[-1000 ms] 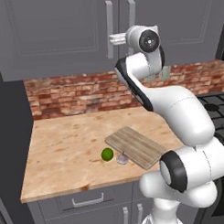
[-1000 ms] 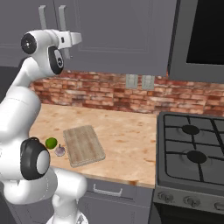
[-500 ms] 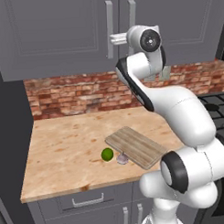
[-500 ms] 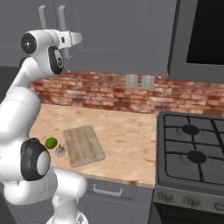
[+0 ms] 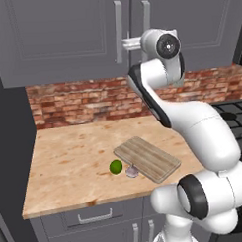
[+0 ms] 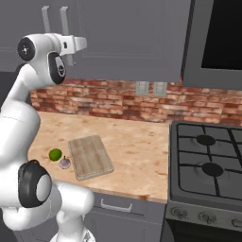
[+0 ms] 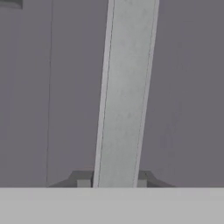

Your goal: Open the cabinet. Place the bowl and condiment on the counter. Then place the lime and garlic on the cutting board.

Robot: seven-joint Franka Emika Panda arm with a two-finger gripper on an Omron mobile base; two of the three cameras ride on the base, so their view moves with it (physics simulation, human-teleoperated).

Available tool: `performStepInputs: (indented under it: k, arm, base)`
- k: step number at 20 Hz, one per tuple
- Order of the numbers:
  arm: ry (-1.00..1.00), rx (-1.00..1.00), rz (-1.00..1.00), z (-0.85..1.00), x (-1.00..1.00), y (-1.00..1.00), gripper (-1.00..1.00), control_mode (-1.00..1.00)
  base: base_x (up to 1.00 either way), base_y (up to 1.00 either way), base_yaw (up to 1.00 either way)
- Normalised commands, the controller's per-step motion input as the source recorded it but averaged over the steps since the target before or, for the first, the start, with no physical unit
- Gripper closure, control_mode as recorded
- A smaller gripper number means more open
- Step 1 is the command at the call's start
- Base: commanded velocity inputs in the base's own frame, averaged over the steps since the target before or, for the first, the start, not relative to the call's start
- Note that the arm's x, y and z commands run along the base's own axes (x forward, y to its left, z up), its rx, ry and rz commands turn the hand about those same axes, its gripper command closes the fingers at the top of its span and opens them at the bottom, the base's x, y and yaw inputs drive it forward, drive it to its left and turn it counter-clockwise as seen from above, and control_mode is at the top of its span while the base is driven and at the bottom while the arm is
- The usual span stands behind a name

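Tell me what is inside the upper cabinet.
Nothing inside shows: the right door of the cabinet is only slightly ajar. The hand is closed on the right door's handle. On the counter a lime and garlic lie beside the cutting board.

The barely open cabinet door bars any reach inside, while below the cabinet the bench lies open to the left and behind the cutting board, with lime and garlic crowding the board's near-left edge
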Motion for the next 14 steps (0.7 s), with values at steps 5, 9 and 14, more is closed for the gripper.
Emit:
performStepInputs:
  k: [5,9,14]
  arm:
    - [0.0,0.0,0.0,0.0,-0.4,-0.26,1.0,-1.0]
    - [0.0,0.0,0.03,0.0,-0.42,-0.34,1.0,-1.0]
    - [0.0,0.0,0.03,0.0,-0.41,-0.2,1.0,-1.0]
  base:
    - [0.0,0.0,0.0]
    - [0.0,0.0,0.0]
    - [0.0,0.0,0.0]
